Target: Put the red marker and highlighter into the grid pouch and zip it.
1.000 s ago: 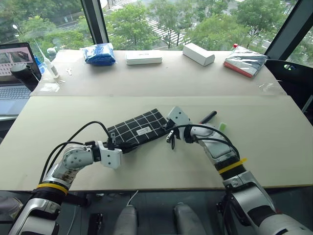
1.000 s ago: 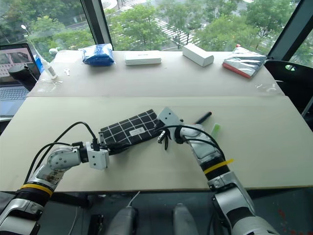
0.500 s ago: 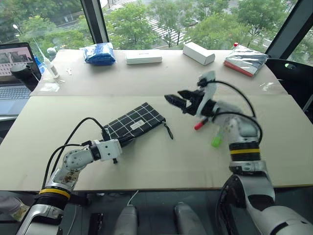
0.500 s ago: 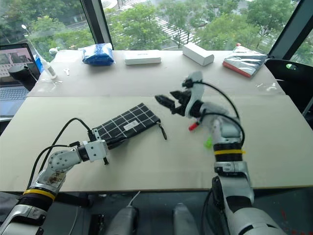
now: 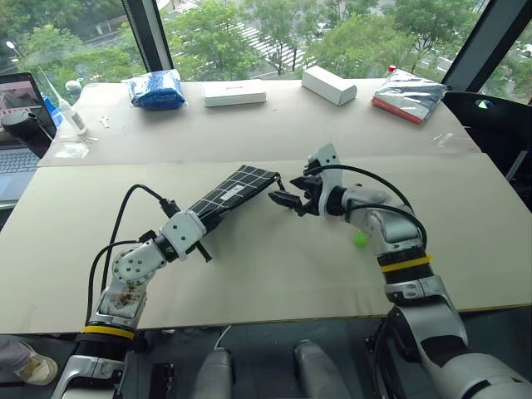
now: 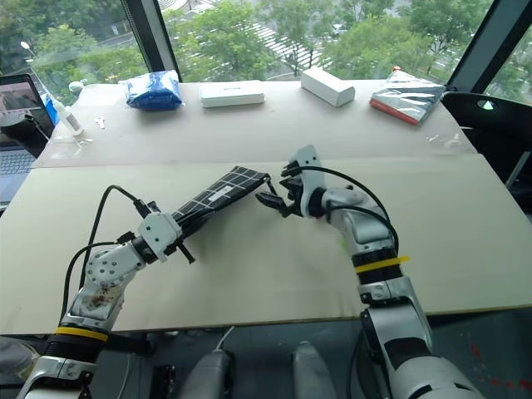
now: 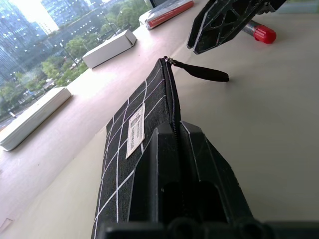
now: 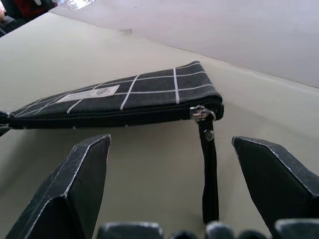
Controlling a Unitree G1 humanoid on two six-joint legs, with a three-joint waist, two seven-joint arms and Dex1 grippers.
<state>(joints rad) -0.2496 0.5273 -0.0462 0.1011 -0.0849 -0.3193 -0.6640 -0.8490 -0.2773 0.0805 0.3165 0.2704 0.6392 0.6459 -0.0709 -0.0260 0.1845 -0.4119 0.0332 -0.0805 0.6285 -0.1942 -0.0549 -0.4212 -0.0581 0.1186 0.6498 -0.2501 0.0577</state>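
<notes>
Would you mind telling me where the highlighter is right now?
In the left eye view, the highlighter lies on the table at the left edge of the robot's right forearm, away from the grid pouch.

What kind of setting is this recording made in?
Probably an upper-floor office or lab: a window overlooks treetops and a street far below, a laptop sits at the left, and boxes lie on a plain table.

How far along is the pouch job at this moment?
Done: nothing packed yet. The highlighter lies on the table, and the red marker is outside too. The grid pouch looks zipped shut.
In hand: the left pincer is shut on the pouch's near end; the right pincer is open at the zipper pull strap.
Left: open it, load both pens, zip.
</notes>
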